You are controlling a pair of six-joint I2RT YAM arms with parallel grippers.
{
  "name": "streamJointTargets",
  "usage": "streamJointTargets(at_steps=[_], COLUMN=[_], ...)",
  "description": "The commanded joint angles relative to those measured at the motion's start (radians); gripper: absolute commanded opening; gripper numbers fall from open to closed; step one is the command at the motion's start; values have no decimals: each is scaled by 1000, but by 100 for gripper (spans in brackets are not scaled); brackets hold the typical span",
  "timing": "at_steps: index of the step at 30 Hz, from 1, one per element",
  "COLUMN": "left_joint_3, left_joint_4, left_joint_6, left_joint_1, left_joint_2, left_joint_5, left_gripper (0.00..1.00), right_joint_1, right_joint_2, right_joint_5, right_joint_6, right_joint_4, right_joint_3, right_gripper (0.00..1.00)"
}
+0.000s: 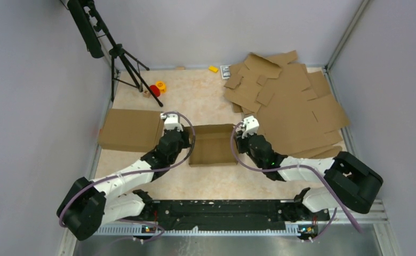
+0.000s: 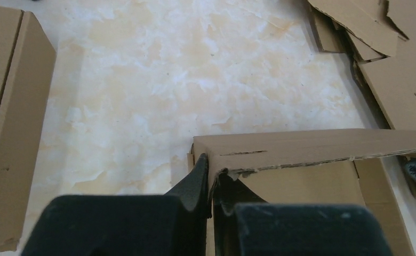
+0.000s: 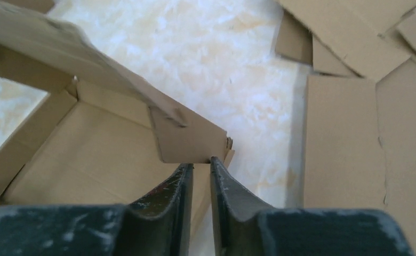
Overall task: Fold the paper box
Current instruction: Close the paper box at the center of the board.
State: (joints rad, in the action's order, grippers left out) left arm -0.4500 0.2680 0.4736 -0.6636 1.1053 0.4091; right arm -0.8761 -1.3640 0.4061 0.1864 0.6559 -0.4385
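1. The box (image 1: 212, 145) sat in the middle of the desk (image 1: 195, 90), between the two arms. It was open at the top, with its floor flat and its walls partly raised. We judged the fold begun but unfinished, because the far wall leaned in over the inside.
2. The left gripper (image 2: 211, 178) was clenched on the box's left wall near the far corner, with the cardboard pinched between its fingers. We took this as a hold to keep that side upright.
3. The right gripper (image 3: 200, 176) stood at the right wall's far corner, its fingers a narrow gap apart and the cardboard's edge at their tips. We could not tell whether it was grasping or had released.
4. With one arm at each end, the box seemed braced so that it would not slide while the walls were tucked.
5. A second box (image 1: 130, 129), closed, lay apart to the left.
6. Flat blanks (image 1: 296, 106) were heaped to the right, probably as stock.
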Motion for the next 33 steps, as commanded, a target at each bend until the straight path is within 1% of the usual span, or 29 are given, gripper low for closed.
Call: streamJointTargets(at_steps=[1, 5, 8, 10, 14, 19, 21, 24, 25, 26, 28, 30, 32, 33], left_joint_3=[44, 66, 68, 65, 45, 10, 3, -7, -13, -17, -23, -30, -37, -40], left_joint_4=[56, 53, 41, 35, 28, 4, 0, -5, -8, -11, -16, -17, -21, -21], left_joint_6=[20, -27, -56, -69, -87, -112, -120, -132, -136, -141, -146, -150, -151, -153], left_joint_1=[-17, -23, -34, -41, -54, -82, -95, -112, -119, -126, -139, -153, -166, -170], left_joint_2=[-45, -76, -90, -93, -79, -44, -36, -24, -18, -12, -3, 7, 15, 20], left_joint_5=[-31, -48, -40, -34, -28, -8, 7, 26, 33, 42, 60, 73, 84, 86], left_gripper=[1, 1, 0, 0, 0, 0, 0, 0, 0, 0, 0, 0, 0, 0], right_joint_1=[-14, -12, -5, 3, 36, 165, 208, 247, 251, 252, 254, 264, 277, 285], right_joint_2=[91, 188, 290, 344, 420, 457, 420, 302, 241, 218, 172, 159, 142, 127], right_joint_5=[-71, -106, -134, -169, -219, -363, -376, -391, -400, -401, -402, -388, -324, -287], right_joint_6=[48, 45, 42, 36, 38, 88, 129, 204, 231, 260, 320, 399, 482, 509], right_joint_4=[-141, -242, -321, -366, -461, -567, -664, -891, -994, -1052, -1107, -1134, -1190, -1228], right_joint_3=[14, 13, 12, 6, -37, -152, -266, -463, -530, -582, -628, -631, -639, -650], right_gripper=[25, 53, 67, 73, 78, 81, 82, 83, 83, 83, 83, 83, 83, 84])
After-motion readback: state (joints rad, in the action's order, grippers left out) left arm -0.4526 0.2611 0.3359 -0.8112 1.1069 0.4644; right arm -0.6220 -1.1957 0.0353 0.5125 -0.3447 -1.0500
